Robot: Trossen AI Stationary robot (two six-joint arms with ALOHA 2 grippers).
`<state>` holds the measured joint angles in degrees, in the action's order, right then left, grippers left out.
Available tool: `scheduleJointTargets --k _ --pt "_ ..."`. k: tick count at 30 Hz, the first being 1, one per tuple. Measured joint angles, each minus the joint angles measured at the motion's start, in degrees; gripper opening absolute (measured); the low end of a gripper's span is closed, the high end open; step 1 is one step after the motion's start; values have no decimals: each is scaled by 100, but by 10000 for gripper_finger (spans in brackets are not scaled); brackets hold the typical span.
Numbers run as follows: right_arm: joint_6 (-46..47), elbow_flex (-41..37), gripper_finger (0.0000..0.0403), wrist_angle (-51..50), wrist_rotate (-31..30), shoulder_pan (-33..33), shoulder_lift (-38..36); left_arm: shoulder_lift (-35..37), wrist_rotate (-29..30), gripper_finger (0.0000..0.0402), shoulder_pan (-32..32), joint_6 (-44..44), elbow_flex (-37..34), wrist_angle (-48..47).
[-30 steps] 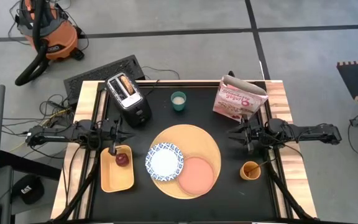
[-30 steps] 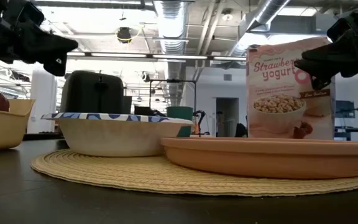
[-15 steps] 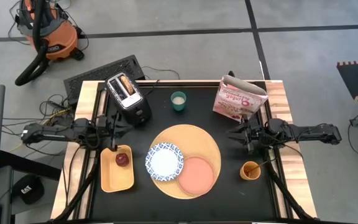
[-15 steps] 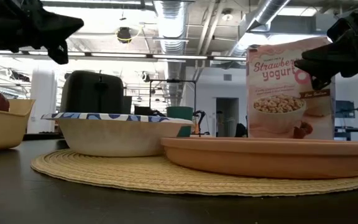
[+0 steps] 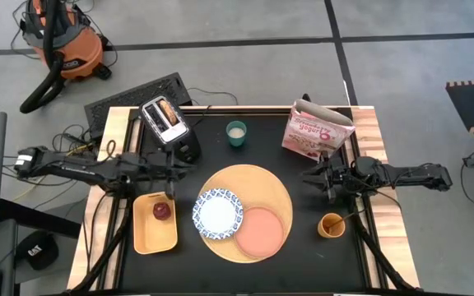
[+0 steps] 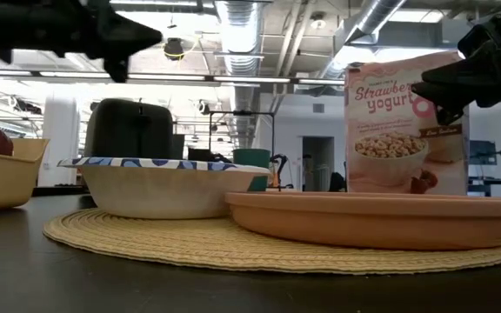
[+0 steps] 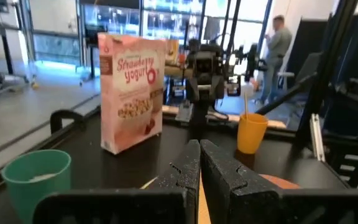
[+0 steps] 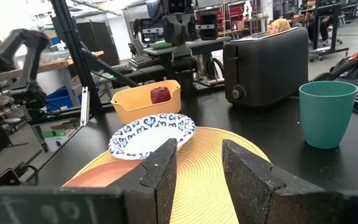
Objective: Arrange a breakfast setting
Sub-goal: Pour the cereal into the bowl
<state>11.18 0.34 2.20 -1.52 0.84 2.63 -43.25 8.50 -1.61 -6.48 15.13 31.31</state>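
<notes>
Since a second ago the left gripper [image 5: 174,167] has slid away from over the yellow tray [image 5: 143,238] toward the middle of the table, and it now hangs above bare tabletop with its fingers pressed together on nothing. Behind it, at the table's far left, stands the toaster [image 5: 169,129] with the pale bagel [image 5: 166,112] upright in a slot. Just off that gripper's near side, in the tray, sits the dark red apple [image 5: 162,210]. Ahead of its tips lies the large round tan woven placemat, carrying the blue-and-white patterned bowl [image 5: 218,211] and, touching the bowl's side, the small pink plate [image 5: 261,229]. A green cup [image 5: 236,132] stands beyond the placemat.

Across the placemat the right gripper [image 5: 312,182] hovers facing the left one, unmoved, its fingers partly apart and empty. A pink cereal box [image 5: 314,131] stands behind it; the orange cup [image 5: 331,224], with the gold spoon [image 5: 348,217] leaning in it, sits just to its near side.
</notes>
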Motion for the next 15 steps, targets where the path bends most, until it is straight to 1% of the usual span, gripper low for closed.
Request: scheduleJointTargets --k 4,9,12,15 --pt "256 0 155 7 -11 -2 -2 -1042 41 0 2 101 667 339" --pt "383 0 155 7 -11 -2 -2 -2256 58 0 2 697 1664 566" --pt "383 0 155 38 -11 -2 0 -2945 90 0 2 1080 2308 570" --pt "381 23 155 91 -11 -27 -2 -3602 98 0 5 1185 2972 553"
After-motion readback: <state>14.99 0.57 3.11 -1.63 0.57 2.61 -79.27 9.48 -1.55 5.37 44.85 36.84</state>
